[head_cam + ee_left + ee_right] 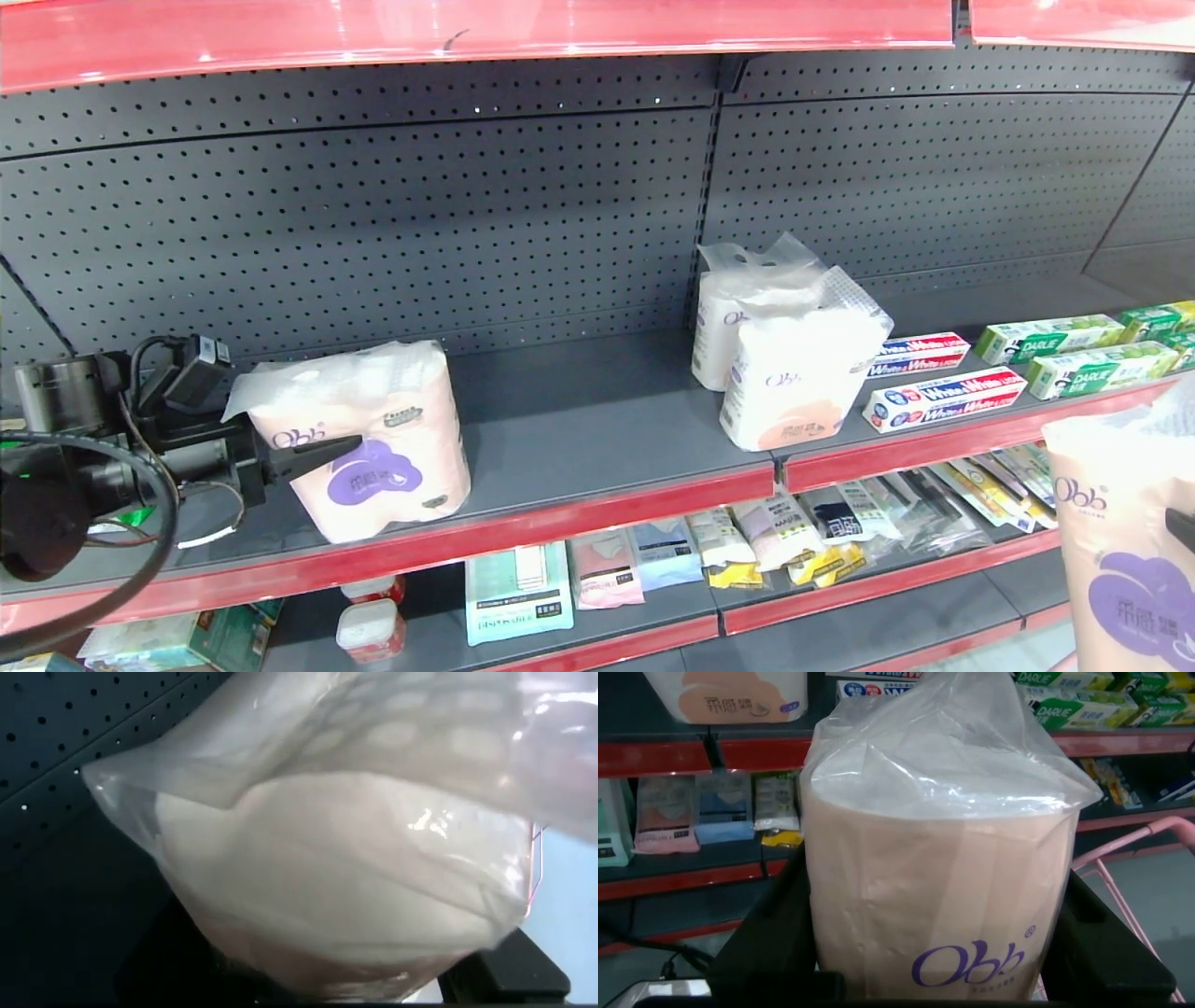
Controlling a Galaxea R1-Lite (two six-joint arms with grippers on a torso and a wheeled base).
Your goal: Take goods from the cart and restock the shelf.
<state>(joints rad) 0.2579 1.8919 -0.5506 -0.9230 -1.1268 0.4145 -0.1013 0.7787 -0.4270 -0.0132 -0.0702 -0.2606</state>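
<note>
While I watch the head view, the left pincer [322, 441] is pinching the first toilet-roll pack [383, 439] at the left end of the shelf [579, 420]. One black finger [313, 448] lies across the front of the pack, beside the purple print. The pack leans a little and sits close to the red front lip. I cannot tell whether its base rests on the board. In the left wrist view the wrapper [346, 859] bulges right up against the lens, with the perforated back panel [56, 737] behind it.

The right pincer [938, 952] is clamped on the second toilet-roll pack [943, 868], which stands upright between its two black fingers [771, 929]. In the head view that pack [1120, 541] hangs at the lower right, in front of the shelving and below the board's red edge. A pink bar of the cart [1169, 827] shows behind it.

Two white toilet-roll packs [803, 373] stand touching each other on the shelf, right of centre and well apart from the first pack. Just beside them lie red-and-blue toothpaste boxes [943, 397], then green toothpaste boxes [1050, 338] farther right. Flat pouches [653, 560] lie in a row on the lower shelf.
</note>
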